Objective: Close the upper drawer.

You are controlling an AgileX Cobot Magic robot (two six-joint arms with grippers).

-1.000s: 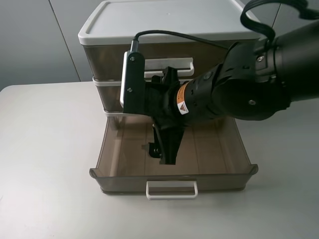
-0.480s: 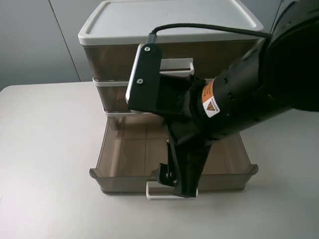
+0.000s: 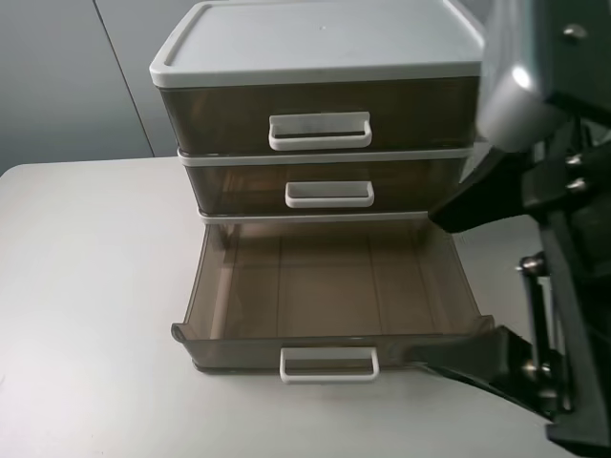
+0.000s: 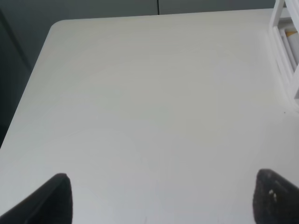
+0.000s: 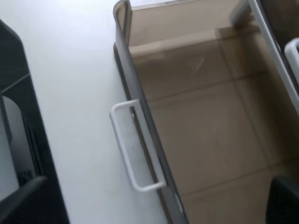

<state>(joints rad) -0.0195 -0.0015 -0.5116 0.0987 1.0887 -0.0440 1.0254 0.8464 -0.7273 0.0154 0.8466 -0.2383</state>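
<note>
Chest [image 3: 320, 38] shows upper drawer [image 3: 239, 184] shut, lowest drawer [image 3: 325, 286] pulled out.

Reads as a robotics lab or test cell. Plain white bench [image 3: 86, 286] with a rounded corner. Flat grey wall panels [image 3: 67, 67] at the far side, one vertical seam. One plastic three-drawer chest [image 3: 315, 48] stands on the bench. My black arm [image 3: 563, 248] looms at near right.
</note>
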